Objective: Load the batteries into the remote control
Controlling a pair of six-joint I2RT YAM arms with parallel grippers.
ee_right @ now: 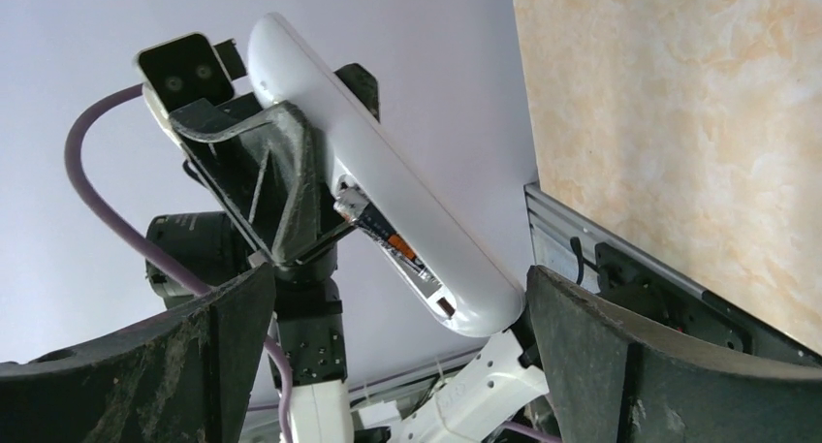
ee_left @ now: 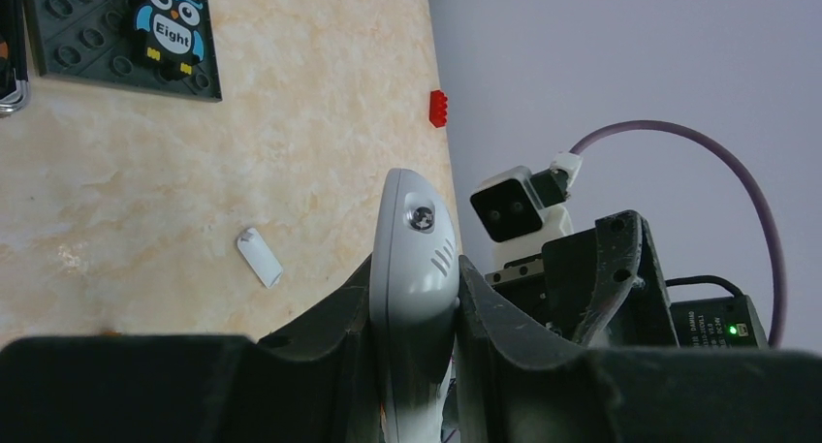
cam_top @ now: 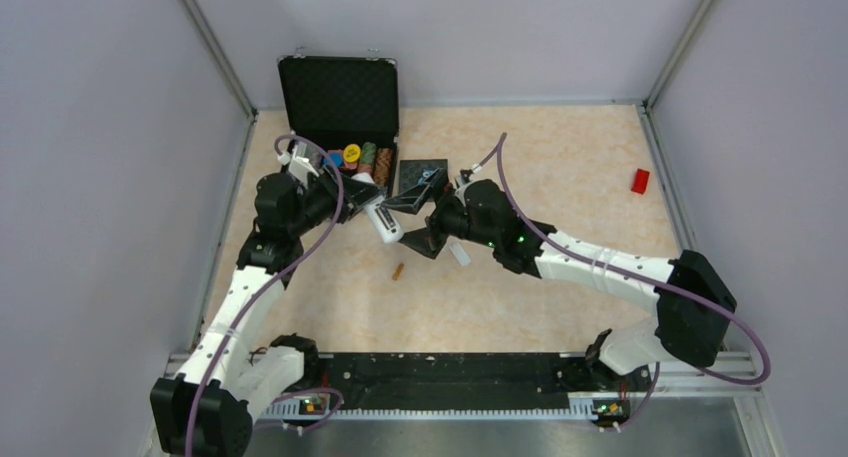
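My left gripper [cam_top: 368, 205] is shut on the white remote control [cam_top: 382, 220] and holds it above the table, its free end towards the right arm. The left wrist view shows the remote [ee_left: 415, 244] clamped between both fingers. In the right wrist view the remote's [ee_right: 378, 162] back compartment is open, with a dark battery with an orange band [ee_right: 390, 237] lying in it. My right gripper [cam_top: 417, 219] is open, its jaws either side of the remote's end [ee_right: 399, 280], not touching it. An orange-copper battery [cam_top: 398, 271] lies on the table below.
A white battery cover [cam_top: 460, 254] lies by the right wrist, also in the left wrist view [ee_left: 260, 257]. A dark owl tile [cam_top: 422, 172] sits behind the grippers. An open black case [cam_top: 338, 97] with coloured items stands at the back. A red block [cam_top: 640, 180] lies far right.
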